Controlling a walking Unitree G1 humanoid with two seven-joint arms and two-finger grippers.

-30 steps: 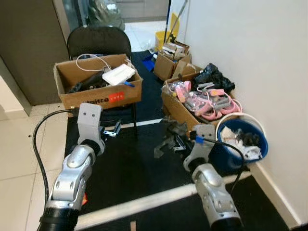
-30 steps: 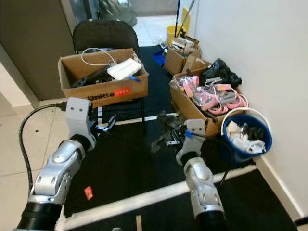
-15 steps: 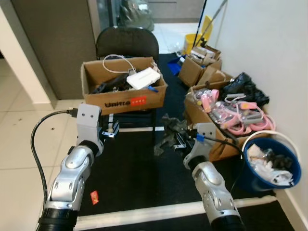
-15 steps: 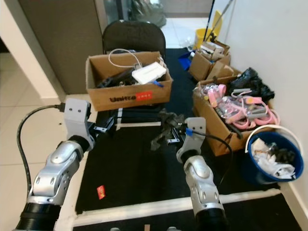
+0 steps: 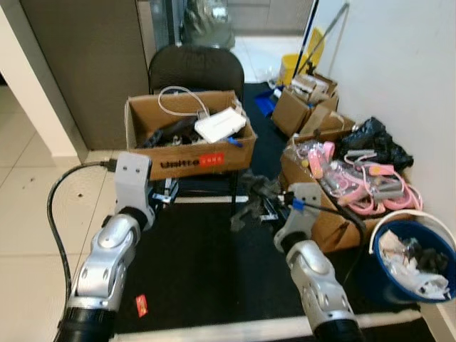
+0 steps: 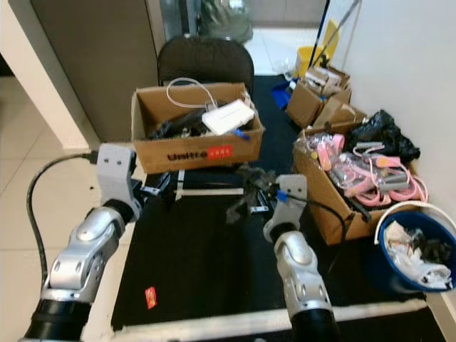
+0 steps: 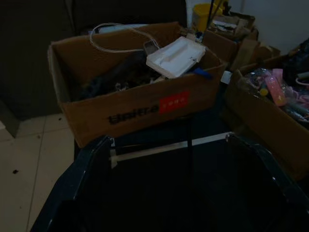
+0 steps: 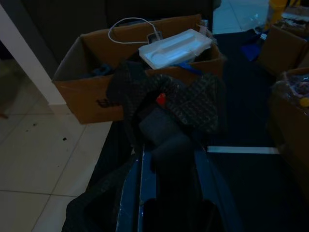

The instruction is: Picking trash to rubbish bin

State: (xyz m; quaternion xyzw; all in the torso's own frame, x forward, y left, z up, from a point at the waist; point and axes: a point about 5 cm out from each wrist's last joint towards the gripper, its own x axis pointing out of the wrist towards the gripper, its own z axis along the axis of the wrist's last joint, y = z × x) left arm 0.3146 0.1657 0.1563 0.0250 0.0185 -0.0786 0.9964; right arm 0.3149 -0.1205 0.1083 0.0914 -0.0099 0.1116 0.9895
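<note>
Cardboard box (image 5: 189, 139) on chair (image 5: 196, 70); bucket (image 5: 413, 260) far right by wall (image 5: 399, 64)

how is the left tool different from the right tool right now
The left tool is open and holds nothing, while the right tool is shut on a dark crumpled wrapper. The left tool sits nearer the tiled floor; the right tool hangs over the black mat. Both point toward the cardboard box.
</note>
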